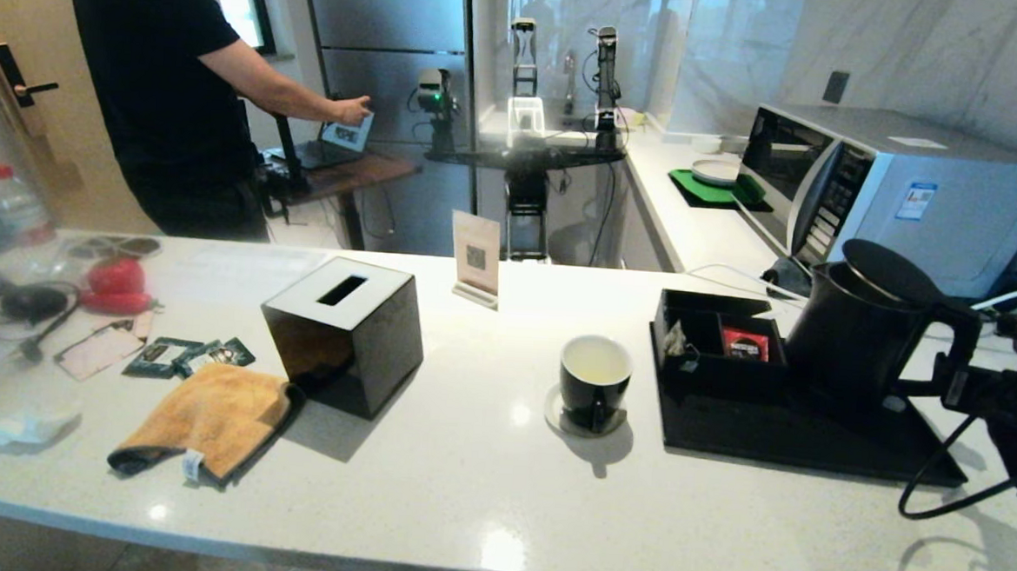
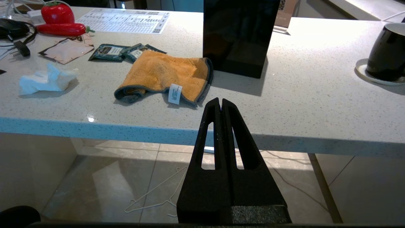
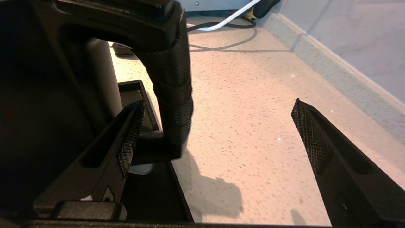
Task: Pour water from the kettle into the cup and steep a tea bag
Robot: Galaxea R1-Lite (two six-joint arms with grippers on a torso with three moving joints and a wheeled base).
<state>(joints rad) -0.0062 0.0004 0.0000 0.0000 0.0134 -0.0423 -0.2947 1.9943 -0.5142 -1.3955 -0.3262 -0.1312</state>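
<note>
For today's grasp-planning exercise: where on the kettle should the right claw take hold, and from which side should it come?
Grip the kettle by the upright, textured bar of its loop handle, coming from the robot's right, the side the handle faces. The bar is slim enough to fit between the fingers, unlike the wide body. The right claw is open with the bar already between its fingers. The left claw is shut, higher than the counter top.

1. The surface [image 1: 481, 484] is pale speckled stone, polished, with glints of light.
2. The kettle [image 1: 854, 338] is matt black; its handle [image 3: 172, 82] has a knurled, rough grip.
3. The cup [image 1: 595, 384] is glossy black outside, smooth white inside.
4. The tissue box [image 1: 345, 333] is glossy black and mirror-like.
5. The orange cloth [image 2: 164, 76] is soft, napped fabric.
6. The right gripper [image 3: 218, 139] has matt black fingers [image 3: 131, 139] with cross-hatched pads.
</note>
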